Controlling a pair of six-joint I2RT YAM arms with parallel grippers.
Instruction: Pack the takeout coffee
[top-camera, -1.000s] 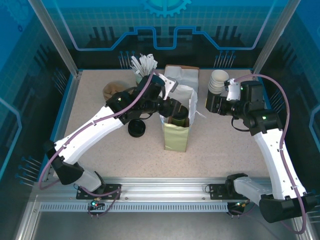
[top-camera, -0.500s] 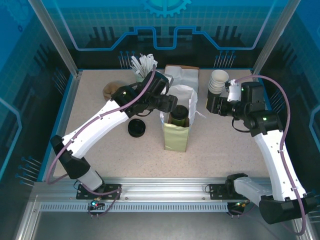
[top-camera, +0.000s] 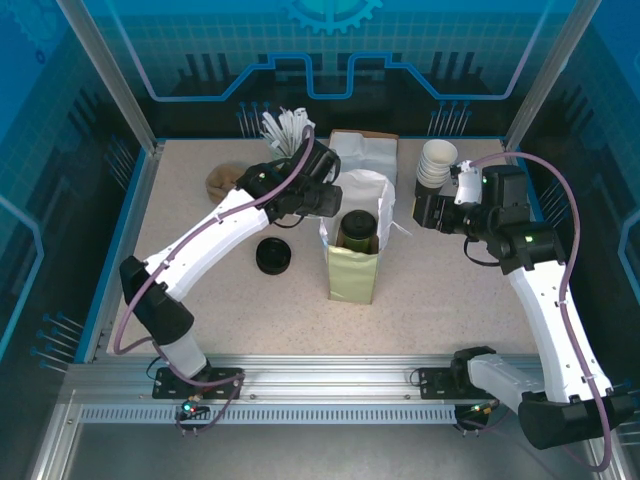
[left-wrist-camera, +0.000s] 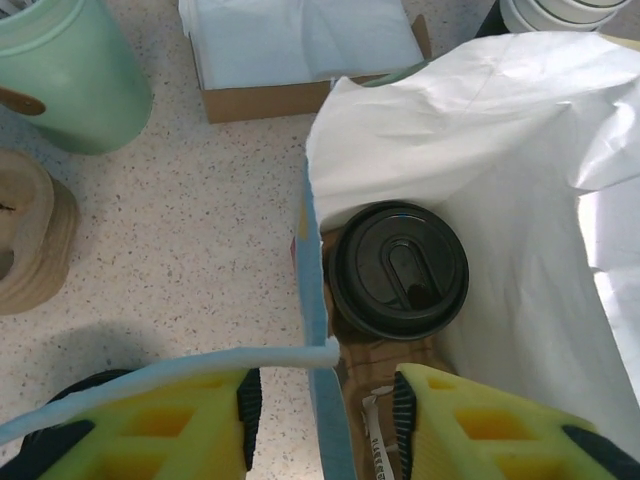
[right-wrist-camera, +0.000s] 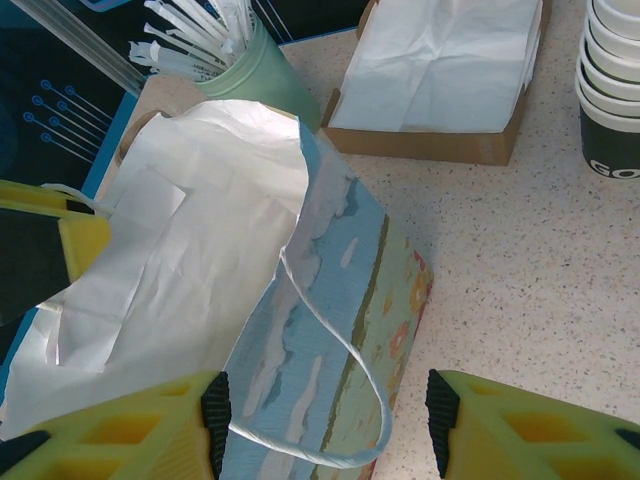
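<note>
Left gripper (left-wrist-camera: 322, 405): fingers are held spread, with the bag's rim standing between them and nothing pinched.
Takeout coffee (left-wrist-camera: 398, 270): it is seen upright inside the paper bag (left-wrist-camera: 500, 140), just ahead of the left fingertips, black lid up.
Right gripper (right-wrist-camera: 322, 410): jaws are held apart, with the bag's side just ahead.

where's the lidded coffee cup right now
In the top view the takeout coffee sits upright inside the open paper bag at the table's centre; a loose black lid lies to the bag's left.
</note>
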